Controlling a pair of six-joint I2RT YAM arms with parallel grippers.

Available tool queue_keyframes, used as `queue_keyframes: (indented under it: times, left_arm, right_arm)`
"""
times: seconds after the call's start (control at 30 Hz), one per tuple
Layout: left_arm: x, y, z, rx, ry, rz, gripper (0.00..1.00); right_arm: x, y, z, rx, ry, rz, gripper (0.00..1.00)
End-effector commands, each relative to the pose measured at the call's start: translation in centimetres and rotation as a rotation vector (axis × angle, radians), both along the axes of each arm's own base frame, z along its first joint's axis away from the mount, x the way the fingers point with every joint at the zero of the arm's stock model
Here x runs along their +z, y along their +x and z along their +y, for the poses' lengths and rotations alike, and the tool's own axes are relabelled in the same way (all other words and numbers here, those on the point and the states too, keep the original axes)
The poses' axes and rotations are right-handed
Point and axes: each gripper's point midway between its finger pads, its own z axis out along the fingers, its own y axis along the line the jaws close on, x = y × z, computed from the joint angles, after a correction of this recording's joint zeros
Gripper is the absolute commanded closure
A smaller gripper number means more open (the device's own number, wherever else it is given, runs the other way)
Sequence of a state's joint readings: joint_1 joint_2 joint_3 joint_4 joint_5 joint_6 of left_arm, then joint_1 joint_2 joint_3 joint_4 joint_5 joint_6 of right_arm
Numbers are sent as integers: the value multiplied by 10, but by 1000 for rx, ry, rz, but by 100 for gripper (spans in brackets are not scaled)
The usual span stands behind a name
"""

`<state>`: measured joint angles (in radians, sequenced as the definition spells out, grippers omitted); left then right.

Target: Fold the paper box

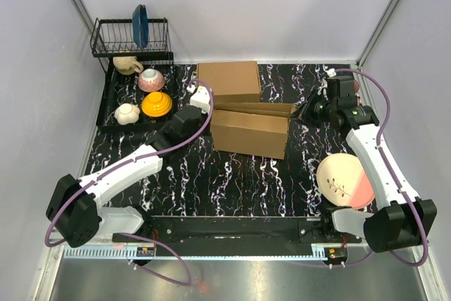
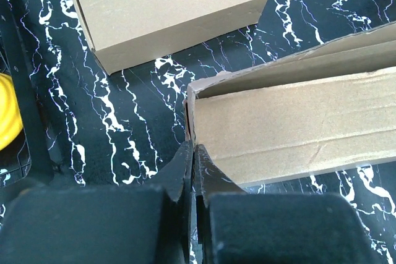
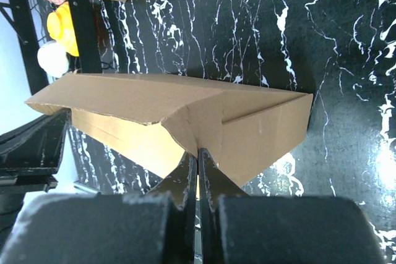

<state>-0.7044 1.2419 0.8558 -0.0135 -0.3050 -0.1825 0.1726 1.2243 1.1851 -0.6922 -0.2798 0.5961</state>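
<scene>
On the black white-veined worktop (image 1: pixel 211 181), mid-frame, the brown corrugated-cardboard paper box (image 1: pixel 250 134) looks half-formed, walls raised, top flaps unclosed, with left end effector (image 2: pixel 192 150) and right end effector (image 3: pixel 198 153) clenched on the cardboard at its ends.

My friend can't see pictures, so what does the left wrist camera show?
Two black fingers, shut together, point at the corner of a half-folded brown paper box on a black marbled table. A finished box sits behind it, and a yellow bowl peeks in at left.

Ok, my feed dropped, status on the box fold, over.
Left gripper jaws shut at paper box left end; right gripper shut at right end. Box half formed, top flaps not tucked. Finished box close behind.
</scene>
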Motion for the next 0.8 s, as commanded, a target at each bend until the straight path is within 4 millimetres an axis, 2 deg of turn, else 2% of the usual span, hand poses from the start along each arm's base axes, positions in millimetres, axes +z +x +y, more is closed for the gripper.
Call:
queue_keyframes:
  times: [0.0, 0.77]
  left_arm:
    - [-39, -10, 27, 43, 195, 106, 100]
    - [-37, -5, 32, 61, 317, 83, 100]
  right_arm:
    - [31, 10, -2, -21, 116, -90, 100]
    - [27, 15, 1, -15, 246, -42, 100]
